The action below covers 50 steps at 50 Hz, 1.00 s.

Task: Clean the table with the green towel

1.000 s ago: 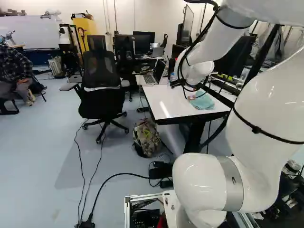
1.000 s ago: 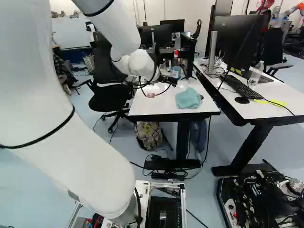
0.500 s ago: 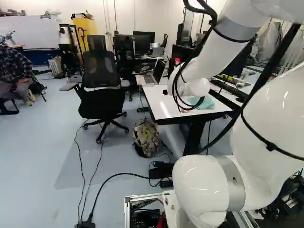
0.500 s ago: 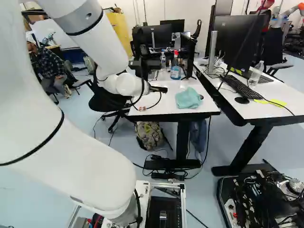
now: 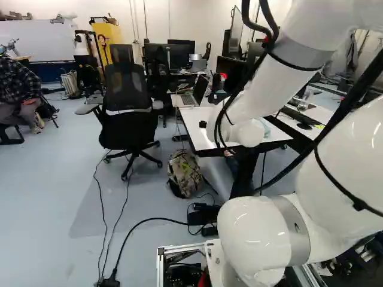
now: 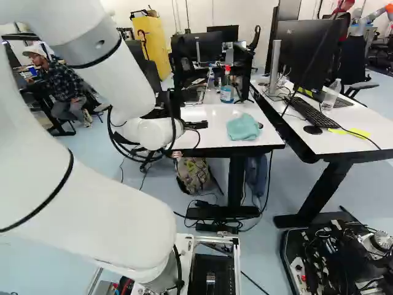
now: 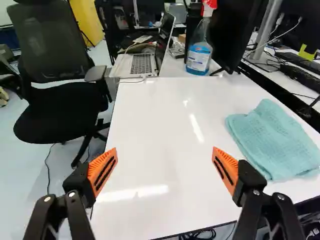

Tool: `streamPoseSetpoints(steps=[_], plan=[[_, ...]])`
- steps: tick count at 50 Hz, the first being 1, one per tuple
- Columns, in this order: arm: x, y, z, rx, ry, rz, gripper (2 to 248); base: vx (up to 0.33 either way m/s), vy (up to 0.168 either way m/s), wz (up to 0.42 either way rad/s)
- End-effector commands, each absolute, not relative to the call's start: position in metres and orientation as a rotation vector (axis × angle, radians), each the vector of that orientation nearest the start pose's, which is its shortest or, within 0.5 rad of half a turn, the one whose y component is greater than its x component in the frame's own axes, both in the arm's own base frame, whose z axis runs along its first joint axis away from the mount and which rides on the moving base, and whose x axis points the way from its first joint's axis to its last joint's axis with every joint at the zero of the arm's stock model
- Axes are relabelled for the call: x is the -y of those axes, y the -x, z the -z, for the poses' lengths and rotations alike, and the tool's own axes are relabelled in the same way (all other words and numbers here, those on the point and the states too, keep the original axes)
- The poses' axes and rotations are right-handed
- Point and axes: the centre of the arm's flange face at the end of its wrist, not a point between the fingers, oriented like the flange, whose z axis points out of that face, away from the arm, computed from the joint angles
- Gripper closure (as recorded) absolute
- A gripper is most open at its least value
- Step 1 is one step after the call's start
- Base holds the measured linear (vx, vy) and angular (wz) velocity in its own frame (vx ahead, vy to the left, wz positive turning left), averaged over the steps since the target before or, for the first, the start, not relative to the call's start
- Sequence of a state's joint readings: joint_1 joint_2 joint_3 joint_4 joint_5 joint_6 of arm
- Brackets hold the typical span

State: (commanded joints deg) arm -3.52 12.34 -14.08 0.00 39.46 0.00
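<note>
the smooth, glossy white arm (image 5: 299, 51), all rounded casings strapped with black cable, fills the right side of the left base view. right of centre there, partly behind it, stands a rectangular table with a shiny white top (image 5: 200, 122) and a dark edge. a black mesh-backed office chair (image 5: 125, 86) on a star-shaped base is left of centre. in the lower middle of the right base view a camouflage fabric backpack (image 6: 194, 173) sits on the floor. an open silver laptop (image 7: 141, 64) rests at the table's far end. the folded pale green towel (image 6: 244, 127), soft and finely ribbed, lies rumpled on the table, upper right of centre in that same view. near the laptop is a clear spray bottle of blue liquid (image 6: 227, 92) with a red head. the black two-fingered gripper (image 6: 198, 125) has its ridged orange pads (image 7: 103, 170) spread wide, nothing between them, the towel off to one side.
</note>
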Motion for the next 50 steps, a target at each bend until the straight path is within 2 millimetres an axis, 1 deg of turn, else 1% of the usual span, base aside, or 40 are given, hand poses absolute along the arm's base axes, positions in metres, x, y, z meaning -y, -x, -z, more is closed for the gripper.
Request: streamPoseSetpoints(steps=[9,26,38,50], plan=[[0.013,-0.307,-0.385,-0.057,2.633,1.756,3,0.0,0.0,0.0],[0.005,-0.286,-0.374,-0.024,2.59,1.796,3,0.0,0.0,0.0],[0.002,-0.276,-0.369,-0.009,2.57,1.814,3,0.0,0.0,0.0],[0.0,-0.271,-0.366,-0.001,2.559,1.823,3,0.0,0.0,0.0]])
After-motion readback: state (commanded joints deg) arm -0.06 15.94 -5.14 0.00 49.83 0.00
